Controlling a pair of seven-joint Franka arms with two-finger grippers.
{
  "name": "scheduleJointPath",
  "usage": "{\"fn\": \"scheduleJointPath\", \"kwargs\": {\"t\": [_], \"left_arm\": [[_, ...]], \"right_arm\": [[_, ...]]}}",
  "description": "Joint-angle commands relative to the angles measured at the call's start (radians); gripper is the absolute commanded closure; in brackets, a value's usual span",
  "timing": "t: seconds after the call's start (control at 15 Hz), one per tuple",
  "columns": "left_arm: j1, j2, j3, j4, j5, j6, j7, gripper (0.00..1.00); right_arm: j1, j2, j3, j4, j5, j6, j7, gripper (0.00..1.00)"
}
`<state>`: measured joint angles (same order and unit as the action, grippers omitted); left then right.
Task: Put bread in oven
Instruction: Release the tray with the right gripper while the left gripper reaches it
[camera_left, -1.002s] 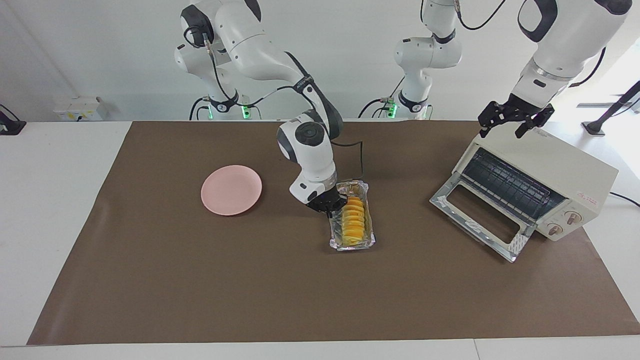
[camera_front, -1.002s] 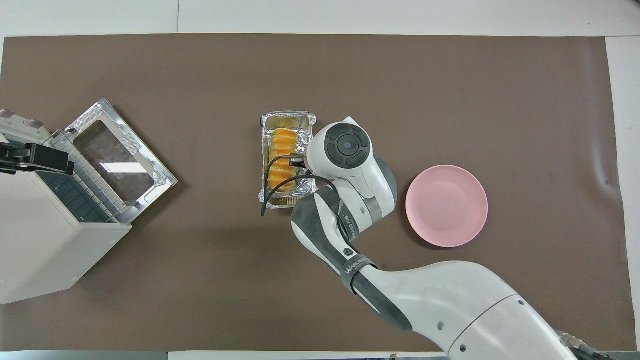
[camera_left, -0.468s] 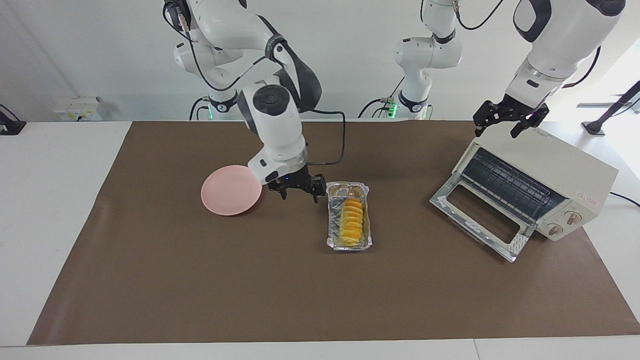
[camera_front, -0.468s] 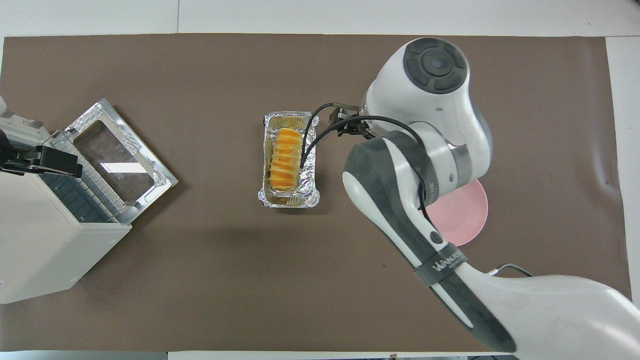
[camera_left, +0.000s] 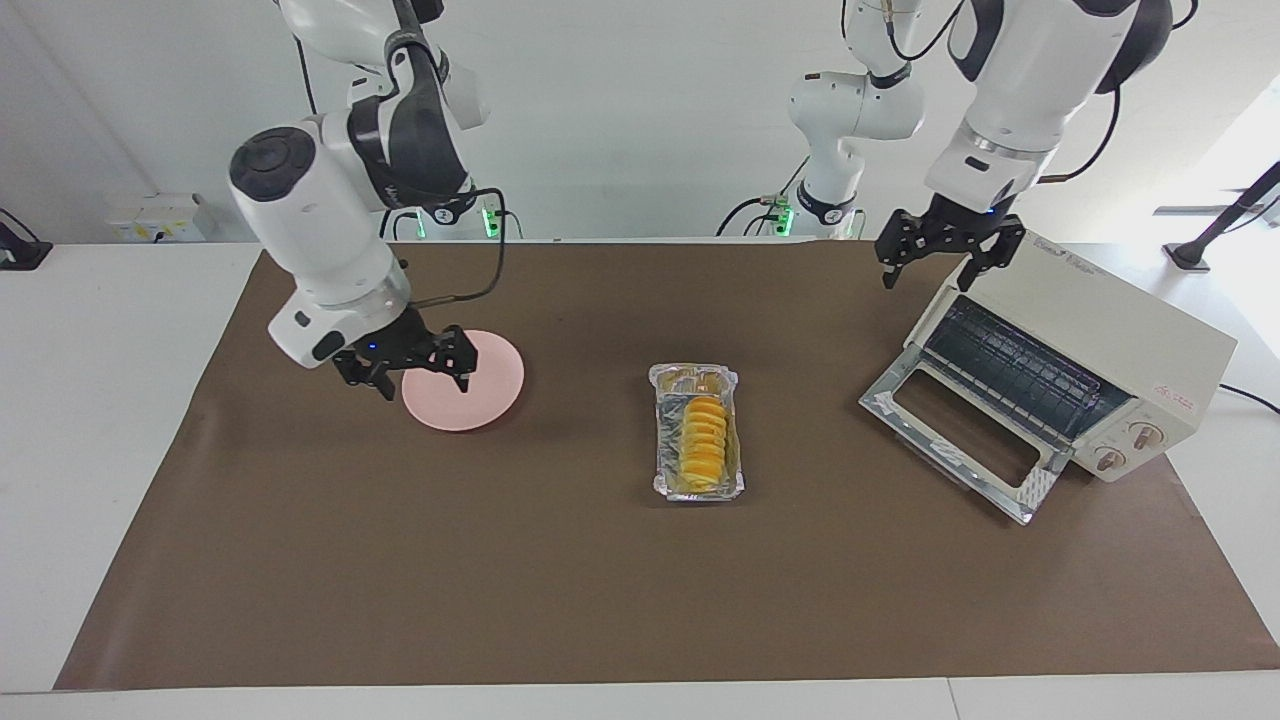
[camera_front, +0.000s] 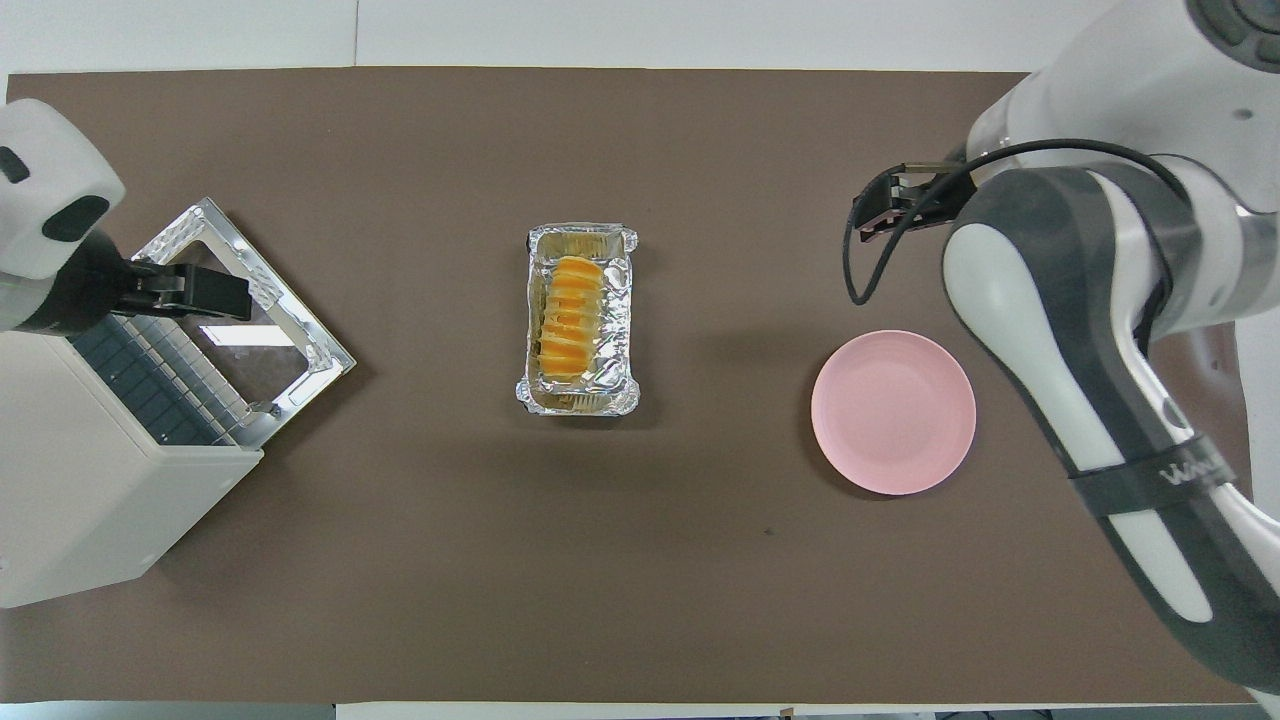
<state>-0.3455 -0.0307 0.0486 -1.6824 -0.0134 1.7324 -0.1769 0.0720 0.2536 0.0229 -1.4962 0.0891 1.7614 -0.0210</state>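
Bread (camera_left: 703, 445) lying in foil tray (camera_left: 664, 470) mid-mat, between pink plate (camera_left: 490, 395) and oven (camera_left: 1100, 350); slices' undersides hiding behind tray wall. Oven sitting at my left arm's end, door (camera_left: 955, 440) dropped open, its body running off overhead view's edge. Red mark by 2 knobs too small for reading. My right gripper (camera_left: 410, 372) hanging beside plate, fingers spread, holding nothing. My left gripper (camera_left: 945, 250) hovering over oven's top corner, fingers spread, empty. "WAN…" lettering showing on right arm's band, cut short.
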Motion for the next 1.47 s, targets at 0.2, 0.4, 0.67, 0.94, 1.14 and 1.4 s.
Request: {"fn": "scheduleJointPath", "kwargs": {"t": [0.2,0.4,0.67,0.94,1.14,1.4], "left_arm": [[-0.209,0.248,0.017,0.070,-0.019,0.166,-0.330,0.00],[-0.265,0.313,0.014,0.067,-0.023,0.233,-0.375,0.00],[-0.348,0.359,0.014,0.072,-0.023,0.256,-0.372,0.00],[-0.402,0.437,0.013,0.100,-0.026,0.311,-0.365,0.00],[-0.398,0.430,0.013,0.049,-0.033,0.401,-0.362,0.00],[-0.391,0.422,0.013,0.017,-0.033,0.403,-0.363,0.00]], "right_arm": [[-0.089,-0.225,0.012,-0.152,-0.034,-0.134,-0.157,0.00],[-0.098,-0.327,0.012,-0.223,-0.063,-0.184,-0.154,0.00],[-0.118,-0.295,0.014,-0.162,-0.104,-0.192,-0.168,0.00],[-0.120,-0.294,0.017,-0.159,-0.103,-0.200,-0.155,0.00],[-0.126,-0.275,0.020,-0.104,-0.094,-0.243,-0.142,0.00],[-0.153,-0.261,0.026,-0.078,-0.083,-0.255,-0.090,0.00]]}}
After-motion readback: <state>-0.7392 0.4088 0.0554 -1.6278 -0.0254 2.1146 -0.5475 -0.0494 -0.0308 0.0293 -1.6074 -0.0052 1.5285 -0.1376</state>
